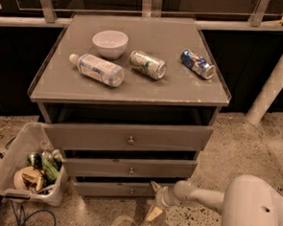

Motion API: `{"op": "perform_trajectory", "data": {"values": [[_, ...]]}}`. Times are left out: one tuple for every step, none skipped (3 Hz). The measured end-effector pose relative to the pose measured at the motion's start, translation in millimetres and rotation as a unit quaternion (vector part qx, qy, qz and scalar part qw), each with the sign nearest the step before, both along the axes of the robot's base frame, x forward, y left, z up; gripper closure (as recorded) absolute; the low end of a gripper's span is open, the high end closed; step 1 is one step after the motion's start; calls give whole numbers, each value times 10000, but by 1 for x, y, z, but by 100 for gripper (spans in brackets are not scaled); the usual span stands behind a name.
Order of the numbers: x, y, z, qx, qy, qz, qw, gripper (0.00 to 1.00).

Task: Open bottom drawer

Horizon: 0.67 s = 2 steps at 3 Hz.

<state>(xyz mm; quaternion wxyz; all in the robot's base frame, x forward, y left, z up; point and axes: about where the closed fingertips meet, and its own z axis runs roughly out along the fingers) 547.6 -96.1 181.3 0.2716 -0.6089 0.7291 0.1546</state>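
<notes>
The bottom drawer [109, 188] is the narrowest grey front of three, low in the cabinet, with a small round knob [132, 191] at its centre. Its front stands out only slightly beyond the cabinet. My gripper [153, 200] hangs just right of that knob, near the floor, on the white arm reaching in from the lower right. One pale fingertip [155, 186] lies against the drawer's right end and the other [153, 213] points down at the floor. The gripper is open and holds nothing.
Above are the middle drawer [128, 168] and the tallest top drawer [128, 137]. The cabinet top carries a white bowl [110, 42], a plastic bottle [97, 69] and two cans [147, 64] [197, 63]. A bin of rubbish [30, 168] stands left; a white post [274, 80] right.
</notes>
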Motion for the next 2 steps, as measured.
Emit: {"op": "perform_trajectory", "data": {"values": [[0, -1, 0, -3, -5, -27, 10000, 0], [4, -4, -3, -14, -20, -110, 9999, 0]]}}
